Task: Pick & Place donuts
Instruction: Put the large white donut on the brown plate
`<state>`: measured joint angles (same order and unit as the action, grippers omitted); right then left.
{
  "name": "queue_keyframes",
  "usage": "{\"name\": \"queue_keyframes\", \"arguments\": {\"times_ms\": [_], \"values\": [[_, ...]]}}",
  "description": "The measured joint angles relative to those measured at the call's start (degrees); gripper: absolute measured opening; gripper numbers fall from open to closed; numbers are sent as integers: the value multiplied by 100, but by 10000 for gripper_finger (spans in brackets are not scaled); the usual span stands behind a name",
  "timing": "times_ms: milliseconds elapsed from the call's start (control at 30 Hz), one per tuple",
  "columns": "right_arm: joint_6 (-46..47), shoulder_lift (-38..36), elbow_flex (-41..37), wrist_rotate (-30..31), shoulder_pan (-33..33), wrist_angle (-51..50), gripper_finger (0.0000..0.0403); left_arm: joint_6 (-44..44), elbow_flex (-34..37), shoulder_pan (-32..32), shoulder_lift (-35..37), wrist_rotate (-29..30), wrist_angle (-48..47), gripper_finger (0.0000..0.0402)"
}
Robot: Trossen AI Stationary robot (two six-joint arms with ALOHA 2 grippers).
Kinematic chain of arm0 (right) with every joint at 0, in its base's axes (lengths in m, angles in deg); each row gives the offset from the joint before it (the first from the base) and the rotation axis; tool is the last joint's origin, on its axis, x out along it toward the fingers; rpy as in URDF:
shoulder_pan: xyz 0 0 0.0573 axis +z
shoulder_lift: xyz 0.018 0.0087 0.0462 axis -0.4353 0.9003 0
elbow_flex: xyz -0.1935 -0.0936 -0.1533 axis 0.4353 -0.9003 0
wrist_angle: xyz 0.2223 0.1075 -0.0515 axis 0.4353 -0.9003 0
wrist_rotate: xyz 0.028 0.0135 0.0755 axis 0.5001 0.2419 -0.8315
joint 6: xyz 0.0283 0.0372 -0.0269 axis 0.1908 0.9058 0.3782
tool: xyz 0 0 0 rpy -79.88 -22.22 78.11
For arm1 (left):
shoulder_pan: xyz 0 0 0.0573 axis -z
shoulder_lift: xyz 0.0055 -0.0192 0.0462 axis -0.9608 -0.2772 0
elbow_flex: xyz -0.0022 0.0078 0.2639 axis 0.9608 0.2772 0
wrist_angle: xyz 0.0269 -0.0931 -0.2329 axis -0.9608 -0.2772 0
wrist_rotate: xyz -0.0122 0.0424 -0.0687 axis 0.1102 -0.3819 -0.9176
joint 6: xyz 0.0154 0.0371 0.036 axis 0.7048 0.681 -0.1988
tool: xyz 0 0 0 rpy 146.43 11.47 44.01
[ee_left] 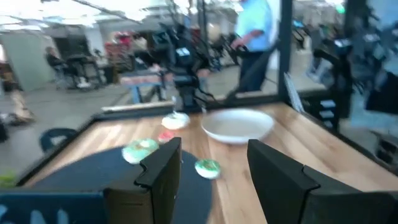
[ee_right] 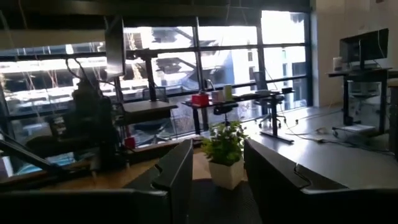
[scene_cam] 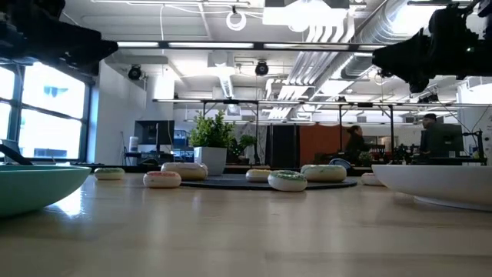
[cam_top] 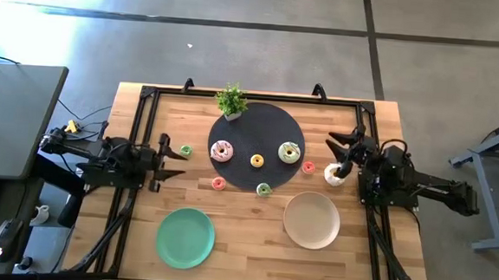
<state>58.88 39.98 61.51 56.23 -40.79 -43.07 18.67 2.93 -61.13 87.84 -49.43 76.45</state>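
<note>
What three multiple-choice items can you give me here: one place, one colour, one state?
1. Where does the plant stand?
A at the far edge of the dark mat; B on the floor; C on a chair.
2. What colours are the plates?
A both pink; B one green plate, one cream plate; C both black.
3. What state is the left hand in?
A shut on a donut; B not in view; C open, holding nothing.

Key:
1 A: the high view shows its pot on the mat's far rim.
2 B: the high view shows both colours.
3 C: the left wrist view shows its fingers apart with nothing between them.
</note>
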Motion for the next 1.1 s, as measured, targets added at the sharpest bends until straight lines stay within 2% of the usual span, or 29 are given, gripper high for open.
{"name": "queue_keyframes", "arguments": {"times_ms": [100,200,300,367,533,667,767,933,1100], "values": [[-113,23,5,3,0,-20,140,-345,0,-2,1,-18,97,182],[-101,132,132,29,0,-149,140,-599,0,0,1,-397,42,182],[69,327,497,-389,0,-427,140,-477,9,0,-30,-451,389,182],[215,562,802,-675,2,-1020,140,-562,0,0,-69,-245,687,182],[523,1445,1892,-562,0,-2527,140,-593,2,0,-95,221,986,182],[752,2372,2852,-658,2,-4179,140,-477,2,0,-95,-64,1160,182],[1131,3040,3432,-1019,2,-5442,140,-448,2,0,-94,-253,1176,182],[1866,3964,3759,-1347,4,-6850,140,-460,2,0,-94,-264,1170,182],[2107,4624,3687,-1416,4,-7503,140,-452,2,0,-94,-144,1172,182]]}}
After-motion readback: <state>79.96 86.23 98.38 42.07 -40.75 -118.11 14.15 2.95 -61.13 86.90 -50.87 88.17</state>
